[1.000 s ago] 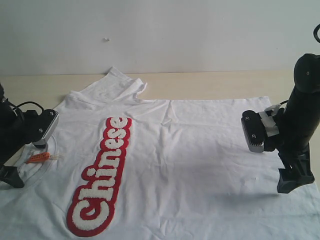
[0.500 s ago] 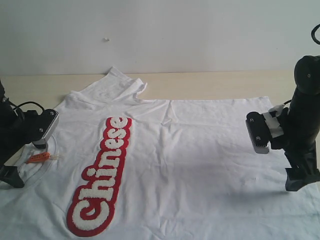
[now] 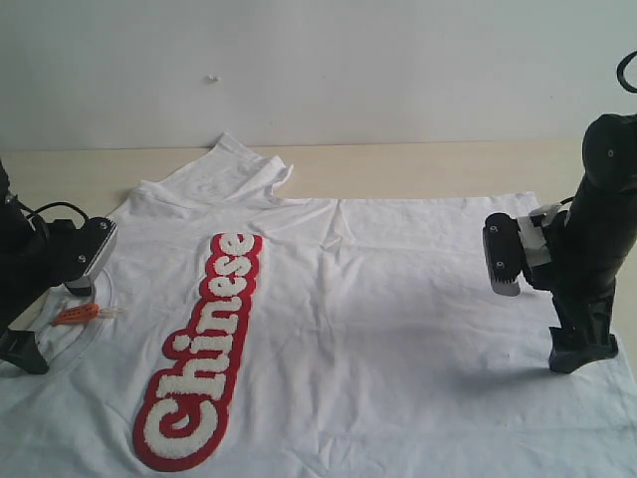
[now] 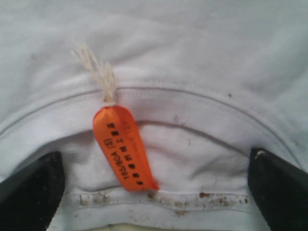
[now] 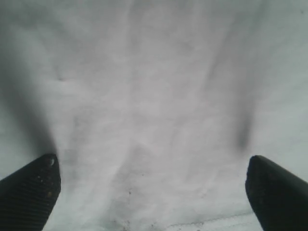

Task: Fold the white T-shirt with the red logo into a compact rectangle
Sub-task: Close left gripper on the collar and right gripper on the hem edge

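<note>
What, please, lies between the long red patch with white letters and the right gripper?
Only bare, creased fabric of the white T-shirt, in the exterior view.

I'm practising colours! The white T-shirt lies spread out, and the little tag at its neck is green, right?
Not quite: the tag is orange, not green, as the left wrist view shows. The white T-shirt does lie spread out, with the tag at its neck.

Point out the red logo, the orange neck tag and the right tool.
Long red fuzzy-lettered logo patch (image 3: 204, 344): exterior view, middle.
Small orange neck tag (image 4: 124, 149): left wrist view, centre.
Right tool (image 5: 150, 163): right wrist view, between its fingertips.
</note>
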`<control>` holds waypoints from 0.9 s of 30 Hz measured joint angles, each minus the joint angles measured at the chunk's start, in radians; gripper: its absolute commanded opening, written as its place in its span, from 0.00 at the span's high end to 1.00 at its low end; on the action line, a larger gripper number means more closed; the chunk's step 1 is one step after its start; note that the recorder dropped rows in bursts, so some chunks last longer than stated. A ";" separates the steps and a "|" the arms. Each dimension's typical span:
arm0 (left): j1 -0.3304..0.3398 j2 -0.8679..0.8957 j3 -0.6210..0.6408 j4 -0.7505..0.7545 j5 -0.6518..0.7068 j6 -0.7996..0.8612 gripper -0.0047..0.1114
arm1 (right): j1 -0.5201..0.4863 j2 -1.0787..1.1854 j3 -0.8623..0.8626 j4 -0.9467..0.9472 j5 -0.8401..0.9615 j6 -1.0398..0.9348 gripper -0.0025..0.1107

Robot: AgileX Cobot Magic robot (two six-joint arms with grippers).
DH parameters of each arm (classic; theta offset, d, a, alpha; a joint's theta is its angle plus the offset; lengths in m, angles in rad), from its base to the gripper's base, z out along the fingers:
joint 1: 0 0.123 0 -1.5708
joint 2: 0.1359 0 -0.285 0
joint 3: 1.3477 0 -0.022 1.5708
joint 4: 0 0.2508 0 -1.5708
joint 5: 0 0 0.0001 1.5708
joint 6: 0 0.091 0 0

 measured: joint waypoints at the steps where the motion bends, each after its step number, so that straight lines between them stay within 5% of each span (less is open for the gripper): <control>1: 0.000 0.000 0.000 0.000 -0.002 0.000 0.06 | 0.000 0.000 0.000 -0.012 0.000 0.004 0.05; 15: 0.000 0.000 0.000 0.000 -0.004 -0.004 0.06 | 0.000 0.034 -0.013 -0.065 0.022 0.022 0.11; 23: 0.000 0.000 0.000 0.000 -0.006 -0.004 0.07 | 0.000 0.040 -0.015 -0.057 0.068 0.045 0.58; 27: 0.000 0.000 0.000 0.000 -0.006 -0.008 0.21 | 0.000 0.040 -0.015 -0.057 0.064 0.047 0.81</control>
